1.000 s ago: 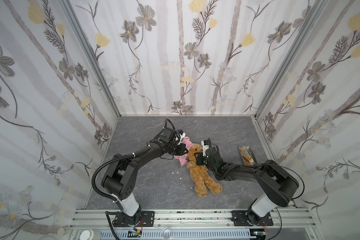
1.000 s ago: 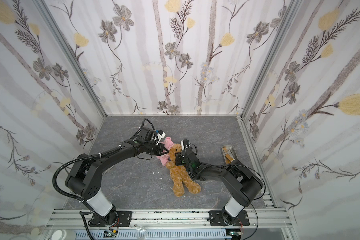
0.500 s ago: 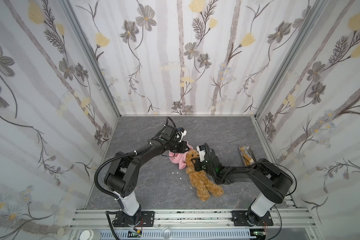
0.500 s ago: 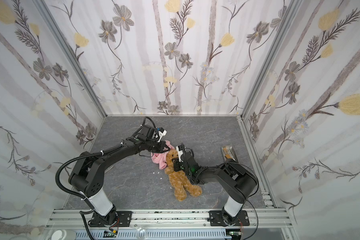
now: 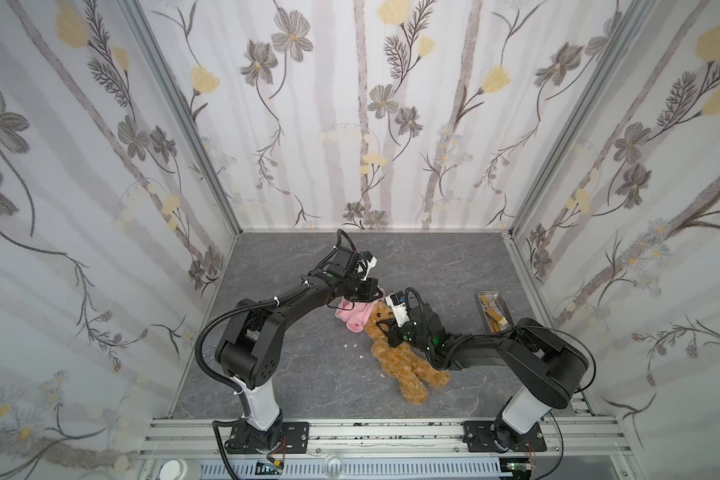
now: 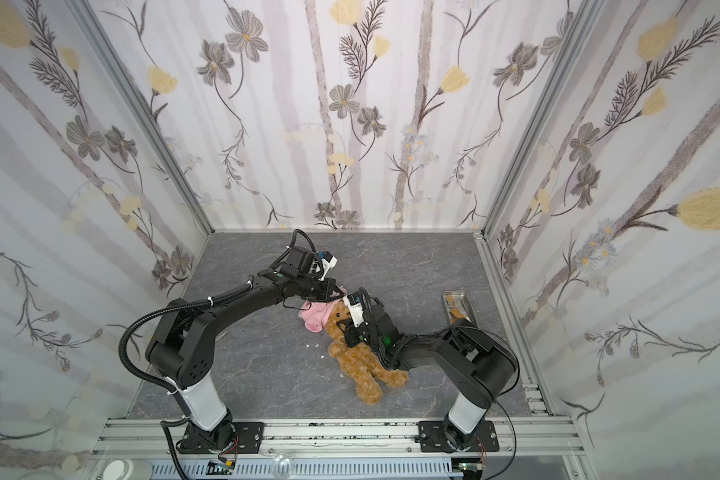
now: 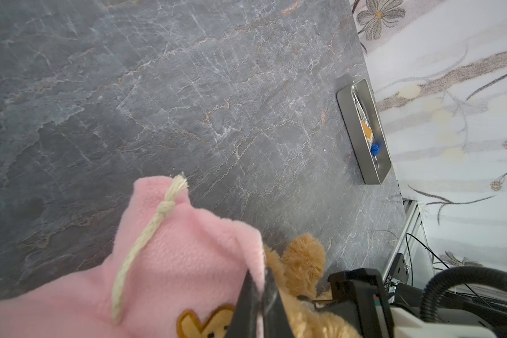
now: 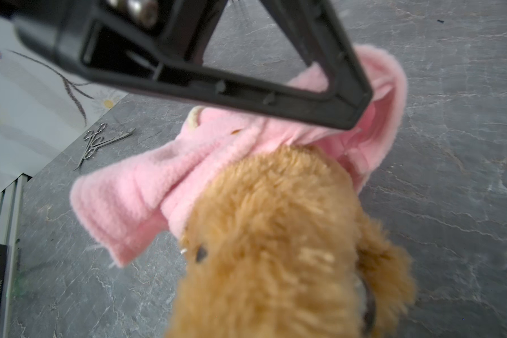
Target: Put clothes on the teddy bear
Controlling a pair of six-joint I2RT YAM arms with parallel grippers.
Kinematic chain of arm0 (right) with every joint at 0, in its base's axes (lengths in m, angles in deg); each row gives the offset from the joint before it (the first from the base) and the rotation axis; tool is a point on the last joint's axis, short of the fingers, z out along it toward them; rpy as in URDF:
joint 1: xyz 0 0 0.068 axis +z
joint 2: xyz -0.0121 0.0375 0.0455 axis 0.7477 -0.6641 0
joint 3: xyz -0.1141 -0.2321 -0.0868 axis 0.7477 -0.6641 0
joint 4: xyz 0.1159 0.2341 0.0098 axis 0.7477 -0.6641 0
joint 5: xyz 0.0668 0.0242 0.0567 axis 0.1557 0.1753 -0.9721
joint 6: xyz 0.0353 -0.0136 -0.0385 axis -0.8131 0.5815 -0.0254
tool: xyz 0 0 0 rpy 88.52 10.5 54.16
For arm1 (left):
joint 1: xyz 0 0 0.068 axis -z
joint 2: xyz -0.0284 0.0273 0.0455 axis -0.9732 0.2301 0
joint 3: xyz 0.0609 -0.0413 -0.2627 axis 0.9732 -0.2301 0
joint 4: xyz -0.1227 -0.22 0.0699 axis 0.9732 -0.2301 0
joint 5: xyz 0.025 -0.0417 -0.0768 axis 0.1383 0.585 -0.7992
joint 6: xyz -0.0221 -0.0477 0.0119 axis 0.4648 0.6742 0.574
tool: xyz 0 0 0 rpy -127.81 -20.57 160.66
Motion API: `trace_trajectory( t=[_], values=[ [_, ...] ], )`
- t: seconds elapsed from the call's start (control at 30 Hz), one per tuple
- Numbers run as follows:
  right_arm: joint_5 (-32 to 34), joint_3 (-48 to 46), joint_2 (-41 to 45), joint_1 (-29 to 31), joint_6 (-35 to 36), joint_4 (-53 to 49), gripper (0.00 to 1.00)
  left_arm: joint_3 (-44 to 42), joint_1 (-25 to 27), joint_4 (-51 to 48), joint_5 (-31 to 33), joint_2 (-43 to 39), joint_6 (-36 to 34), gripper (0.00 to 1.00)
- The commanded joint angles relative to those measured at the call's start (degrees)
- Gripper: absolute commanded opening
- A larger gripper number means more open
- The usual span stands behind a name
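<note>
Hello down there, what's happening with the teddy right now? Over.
Left gripper shut on hoodie edge. Right gripper shut on bear. Hoodie bunched at bear's head, body bare. Tray off aside, nothing blocking.

A teddy bear (image 6: 356, 359) is seen lying near the middle of the grey stone-patterned table (image 6: 267, 374), its head turned far and left, its legs near and right. A pink hoodie (image 6: 314, 318) is bunched against the left side of the head. The hoodie's far edge is pinched by the left gripper (image 6: 338, 294), whose jaws are closed. The right gripper (image 6: 347, 330) is pressed into the bear's head and neck. A few white scraps (image 6: 312, 345) are scattered just left of the bear. A metal tray (image 6: 465, 300) is set well apart, at the table's right edge.
</note>
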Motion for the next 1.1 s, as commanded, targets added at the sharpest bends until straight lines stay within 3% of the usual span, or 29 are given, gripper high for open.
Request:
trace_trajectory(
  t=[0.0,0.6,0.8,1.07],
  values=[
    [-5.30,0.68,-2.24,0.17,2.49,5.31,0.09,1.30,0.77,0.98,-1.41,0.64,0.29,0.00],
    [-0.74,-3.75,-8.12,-1.29,-6.40,21.63,0.17,-5.46,4.19,5.55,-6.07,-5.20,5.44,0.09],
    [0.47,-4.00,-9.02,-1.33,-7.12,22.82,0.18,-7.72,4.94,6.44,-6.14,-5.01,5.59,0.23],
    [1.03,-4.17,-8.90,-2.03,-6.55,23.26,0.18,-8.46,4.89,6.93,-5.41,-8.90,5.47,0.49]
  ],
)
